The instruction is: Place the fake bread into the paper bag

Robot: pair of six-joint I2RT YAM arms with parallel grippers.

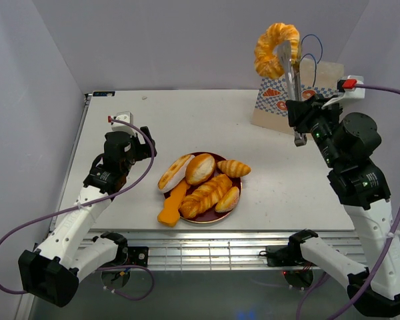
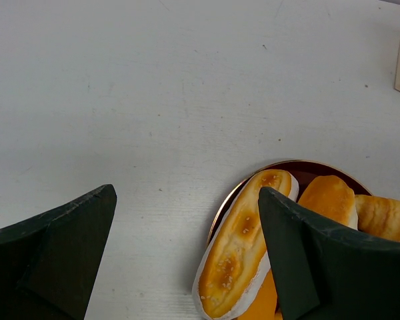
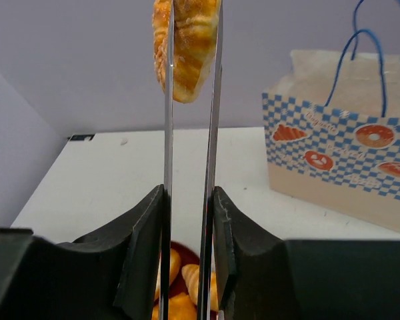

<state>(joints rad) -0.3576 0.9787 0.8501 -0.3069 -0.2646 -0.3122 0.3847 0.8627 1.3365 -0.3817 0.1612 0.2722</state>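
Metal tongs [image 1: 292, 73], squeezed in right gripper [image 3: 190, 220], pinch golden croissant [image 1: 275, 48] aloft, short of paper bag [image 1: 270, 110] mouth. Shift over opening, lower inside before easing squeeze. Idle left gripper [image 2: 187, 223] spread beside plate [image 2: 300, 162].

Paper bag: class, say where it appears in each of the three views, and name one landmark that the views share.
Top external: the paper bag stands at the upper right.
Left wrist: only a cream sliver at the right edge, probably its corner.
Right wrist: on the right side, upright, handles up.
Shared landmark: the dark red plate.
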